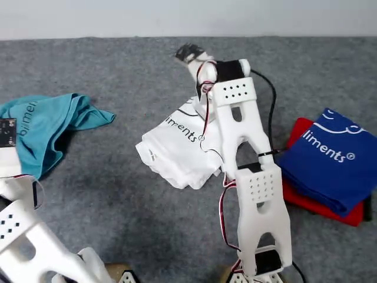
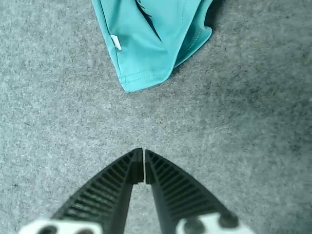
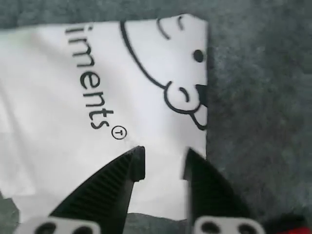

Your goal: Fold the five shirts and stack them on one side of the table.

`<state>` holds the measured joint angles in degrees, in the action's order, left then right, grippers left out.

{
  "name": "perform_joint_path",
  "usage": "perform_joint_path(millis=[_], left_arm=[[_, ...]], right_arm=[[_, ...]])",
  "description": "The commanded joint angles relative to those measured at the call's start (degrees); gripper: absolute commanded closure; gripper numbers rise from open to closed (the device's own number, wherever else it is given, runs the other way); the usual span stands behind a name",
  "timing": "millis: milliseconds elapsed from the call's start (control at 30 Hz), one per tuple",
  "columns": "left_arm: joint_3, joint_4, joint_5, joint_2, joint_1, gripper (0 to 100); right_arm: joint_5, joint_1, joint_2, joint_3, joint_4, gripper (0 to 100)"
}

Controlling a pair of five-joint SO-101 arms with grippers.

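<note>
A crumpled white shirt (image 1: pixel 179 147) with black print lies mid-table, partly folded. The right arm (image 1: pixel 235 100) stretches over its far edge. My right gripper (image 3: pixel 164 158) hangs open just above the white shirt (image 3: pixel 97 97), near its printed corner, with nothing between its fingers. A teal shirt (image 1: pixel 44 127) lies bunched at the left. My left gripper (image 2: pixel 144 157) is shut and empty over bare carpet, a short way off the teal shirt's hem (image 2: pixel 151 44). At the right, a folded blue shirt (image 1: pixel 330 159) rests on a folded red shirt (image 1: pixel 321 206).
Grey carpet (image 1: pixel 118 206) covers the whole table. The left arm (image 1: pixel 23 236) occupies the near left corner. Open carpet lies between the teal and white shirts and along the far edge, in front of a pale wall (image 1: pixel 188 17).
</note>
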<state>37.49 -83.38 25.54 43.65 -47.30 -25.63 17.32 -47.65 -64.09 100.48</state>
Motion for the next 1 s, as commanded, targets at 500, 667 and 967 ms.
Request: perform_joint_path(millis=[500,667,967], left_arm=[[-0.48,0.88,-0.35,1.76,0.18,98],[-0.48,0.88,-0.35,1.76,0.00,98],[-0.48,0.88,-0.35,1.76,0.00,98]], right_arm=[[5.63,9.45,12.70,38.95,0.40,98.9],[7.82,16.48,8.84,38.95,1.36,98.9],[7.65,20.35,10.42,30.15,2.42,98.9]])
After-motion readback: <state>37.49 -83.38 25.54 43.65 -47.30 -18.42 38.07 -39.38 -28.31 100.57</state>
